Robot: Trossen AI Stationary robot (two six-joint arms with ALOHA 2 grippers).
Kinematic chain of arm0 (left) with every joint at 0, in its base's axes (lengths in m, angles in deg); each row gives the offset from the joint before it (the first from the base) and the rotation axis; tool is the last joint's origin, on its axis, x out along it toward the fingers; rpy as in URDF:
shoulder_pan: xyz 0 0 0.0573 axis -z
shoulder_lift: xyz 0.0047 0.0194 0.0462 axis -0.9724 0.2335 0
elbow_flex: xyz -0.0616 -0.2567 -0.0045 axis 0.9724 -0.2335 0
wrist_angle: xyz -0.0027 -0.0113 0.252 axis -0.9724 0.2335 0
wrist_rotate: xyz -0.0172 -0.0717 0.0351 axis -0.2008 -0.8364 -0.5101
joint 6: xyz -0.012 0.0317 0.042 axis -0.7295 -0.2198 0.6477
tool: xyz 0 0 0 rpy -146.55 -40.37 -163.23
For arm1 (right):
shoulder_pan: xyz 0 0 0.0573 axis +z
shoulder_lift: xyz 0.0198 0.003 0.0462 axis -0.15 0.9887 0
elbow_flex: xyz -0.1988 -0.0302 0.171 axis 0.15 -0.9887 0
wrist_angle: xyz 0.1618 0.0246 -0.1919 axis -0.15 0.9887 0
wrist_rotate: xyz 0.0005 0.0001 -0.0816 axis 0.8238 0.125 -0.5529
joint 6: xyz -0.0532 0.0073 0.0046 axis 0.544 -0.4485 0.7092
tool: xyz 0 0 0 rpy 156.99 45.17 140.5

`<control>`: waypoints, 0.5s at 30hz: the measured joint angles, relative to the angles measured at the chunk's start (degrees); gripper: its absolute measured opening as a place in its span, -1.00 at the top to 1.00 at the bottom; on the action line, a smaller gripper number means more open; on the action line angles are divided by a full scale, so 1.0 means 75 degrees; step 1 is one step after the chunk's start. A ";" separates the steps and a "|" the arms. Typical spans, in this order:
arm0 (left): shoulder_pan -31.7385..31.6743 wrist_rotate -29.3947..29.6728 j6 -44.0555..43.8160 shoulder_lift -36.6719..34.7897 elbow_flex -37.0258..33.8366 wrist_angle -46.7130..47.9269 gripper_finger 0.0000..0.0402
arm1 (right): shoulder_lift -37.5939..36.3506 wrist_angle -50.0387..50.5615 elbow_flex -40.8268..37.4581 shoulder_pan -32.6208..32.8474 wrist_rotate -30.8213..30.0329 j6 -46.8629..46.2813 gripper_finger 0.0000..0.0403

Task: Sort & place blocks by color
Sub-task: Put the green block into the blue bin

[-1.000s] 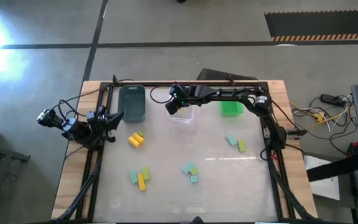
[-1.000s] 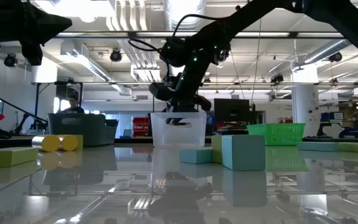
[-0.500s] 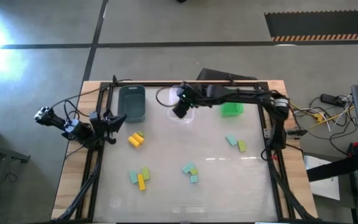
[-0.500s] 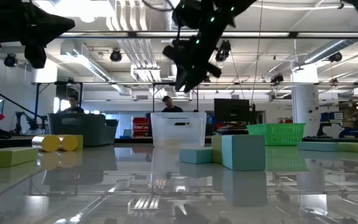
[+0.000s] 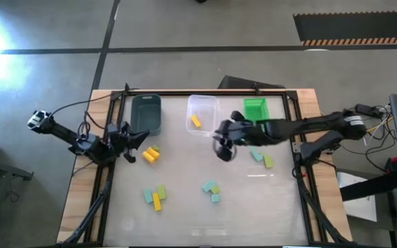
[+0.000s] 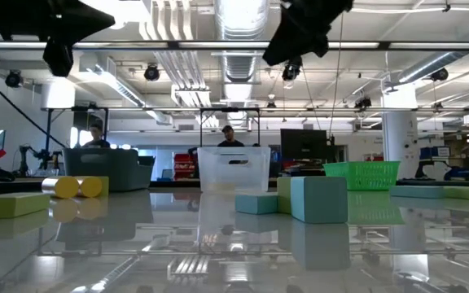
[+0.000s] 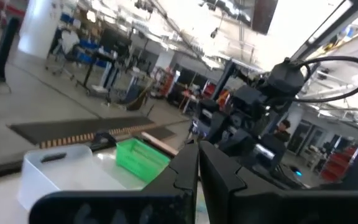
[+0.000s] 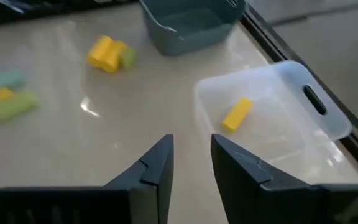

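My right gripper point(image 5: 224, 149) hovers open over the table's middle, just near-side of the clear bin point(image 5: 202, 105); nothing is between its fingers point(image 8: 191, 148). One yellow block point(image 8: 237, 114) lies flat on the clear bin's floor. My left gripper point(image 5: 140, 138) is shut with nothing in it at the table's left edge, next to two yellow blocks point(image 5: 148, 156) and a pale green one point(image 5: 156, 148). More blocks lie in three small groups: near left point(image 5: 154, 196), near middle point(image 5: 211, 189) and right point(image 5: 261, 158).
The dark teal bin point(image 5: 146, 114) stands at the far left and the bright green bin point(image 5: 256, 110) at the far right, either side of the clear bin. A black frame point(image 5: 205, 91) runs along the table's edges. The near middle of the table holds a small group of teal and green blocks.
My right gripper has risen out of the clear bin and swung toward the table's middle and near side. A yellow block now shows on the bin's floor where the gripper stood. My left gripper has edged a little toward the table's middle.
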 joint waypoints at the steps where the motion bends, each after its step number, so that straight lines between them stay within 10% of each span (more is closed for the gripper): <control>1: 0.0000 -0.0019 -0.0155 0.0155 0.0152 0.0147 1.00 | -0.0182 -0.0256 -0.0274 0.0095 0.0000 0.0011 0.54; 8: 0.0000 -0.0780 -0.1690 0.1436 0.1635 0.2460 1.00 | -0.1375 -0.2278 -0.2077 0.0464 -0.0003 0.1182 0.60; 15: 0.0011 -0.3668 -0.2199 0.3001 0.3319 0.4429 1.00 | -0.2214 -0.4470 -0.3567 0.0473 0.0006 0.2334 0.66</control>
